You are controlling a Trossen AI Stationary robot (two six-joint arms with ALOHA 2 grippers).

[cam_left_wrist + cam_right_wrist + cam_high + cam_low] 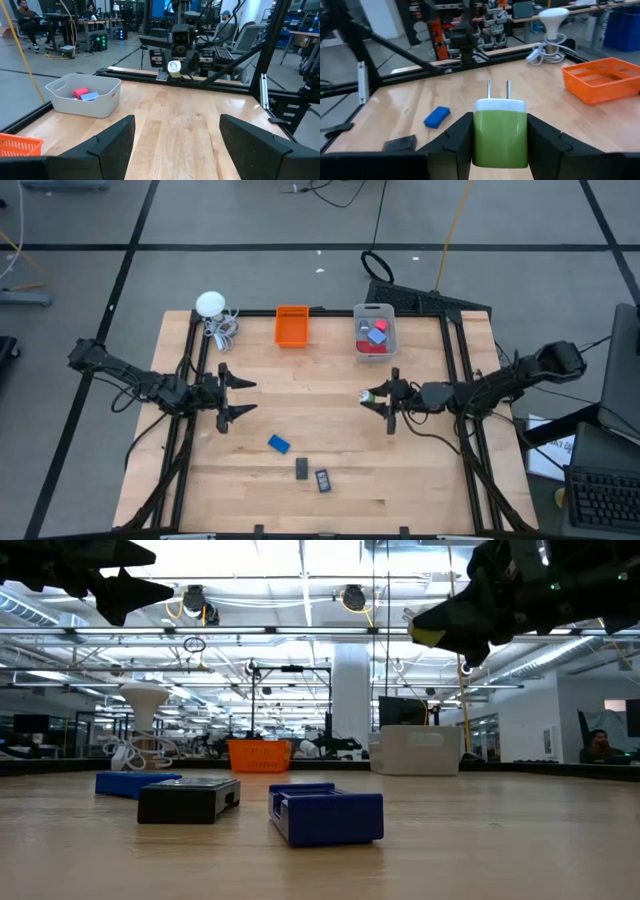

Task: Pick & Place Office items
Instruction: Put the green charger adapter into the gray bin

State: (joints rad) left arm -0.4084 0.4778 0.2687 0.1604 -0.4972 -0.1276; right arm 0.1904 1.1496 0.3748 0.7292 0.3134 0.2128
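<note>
My right gripper (pixel 385 398) hangs over the table's right half, shut on a green and white plug charger (pixel 500 132), also seen as the charger (pixel 173 67). My left gripper (pixel 235 398) stands open over the left half, fingers (pixel 112 142) wide apart with nothing between them. Three office items lie flat on the wood near the front: a blue block (pixel 278 444), a dark grey piece (pixel 302 469) and a dark piece with a blue face (pixel 323 480). Red and blue pieces lie in the clear grey bin (pixel 375 330). My right gripper pinches the charger's green body (pixel 479 135) by two opposite sides between its two fingers (pixel 455 137). The fingers reach level from the table's right side. The charger is lifted clear of the table, its white end and two metal prongs (pixel 498 89) pointing away from the gripper toward the table's left.
An orange bin (pixel 291 325) stands at the far edge beside the grey bin. A white round gadget with a coiled cable (pixel 212 307) sits at the far left corner. Black frame rails run along both table sides. Bare wood lies between the two grippers.
</note>
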